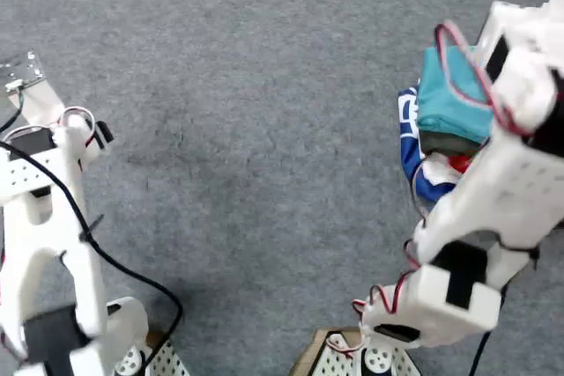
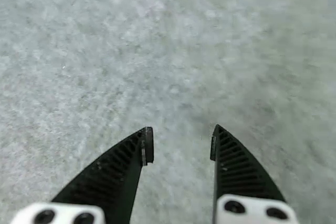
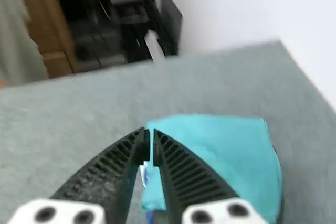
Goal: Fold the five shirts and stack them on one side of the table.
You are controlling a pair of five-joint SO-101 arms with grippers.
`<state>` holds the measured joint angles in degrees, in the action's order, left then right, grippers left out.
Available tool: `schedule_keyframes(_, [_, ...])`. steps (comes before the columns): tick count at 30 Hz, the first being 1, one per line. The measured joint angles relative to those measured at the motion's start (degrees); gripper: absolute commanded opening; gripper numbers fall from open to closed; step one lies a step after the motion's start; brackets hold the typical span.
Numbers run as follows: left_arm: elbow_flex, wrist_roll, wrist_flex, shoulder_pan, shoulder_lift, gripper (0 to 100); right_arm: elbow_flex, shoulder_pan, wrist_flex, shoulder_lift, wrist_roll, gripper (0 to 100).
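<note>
Grey felt tabletop (image 1: pixel 264 129); white wall (image 3: pixel 252 9); wooden furniture (image 3: pixel 47 30) behind.

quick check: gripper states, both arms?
Left gripper: open, empty, over the grey table.
Right gripper: shut, nothing visibly held, above the folded teal shirt.

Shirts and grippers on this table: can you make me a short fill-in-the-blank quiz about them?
1. The teal shirt lies on ____ of the stack.
2. In the high view the stack sits at the ____ edge of the table.
3. The left gripper is ____ over bare table.
4. The right gripper, above the teal shirt, is ____.
Missing words: top; right; open; shut.
</note>
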<state>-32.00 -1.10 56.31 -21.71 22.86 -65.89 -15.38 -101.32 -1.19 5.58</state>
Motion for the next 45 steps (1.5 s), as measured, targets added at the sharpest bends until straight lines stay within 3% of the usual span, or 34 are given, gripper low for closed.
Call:
schedule_keyframes(3, [0.44, 0.00, 4.40, 2.46, 7.47, 16, 0.00, 1.93, 0.00, 4.31, 0.00, 0.3])
schedule_keyframes(8, [0.18, 0.00, 7.91, 4.57, 24.62, 1, -0.09, 2.11, 0.00, 11.60, 0.00, 0.3])
schedule_keyframes(13, [-6.24, 0.00, 7.91, 4.57, 42.99, 5, 3.87, 2.02, 0.00, 21.19, 0.00, 0.3])
schedule_keyframes(18, [-13.98, 0.00, 7.91, 4.57, 59.96, 5, 19.43, 2.11, 0.00, 33.23, -0.09, 0.3])
schedule_keyframes(25, [-26.99, 0.00, 8.00, 4.57, 79.30, 5, 52.92, 2.11, 0.70, 52.22, -0.09, 0.3])
schedule_keyframes(34, [-37.10, 0.00, 8.53, 4.57, 81.23, 5, 99.69, 4.84, 17.76, 74.81, 0.09, 0.3])
schedule_keyframes(39, [-41.93, 0.00, 11.43, 4.57, 80.97, 5, 120.62, 16.53, 19.96, 90.64, 0.09, 0.3])
schedule_keyframes(45, [-45.19, 0.00, 17.58, 4.57, 81.14, 5, 132.48, 29.45, 20.40, 104.53, 0.09, 0.3])
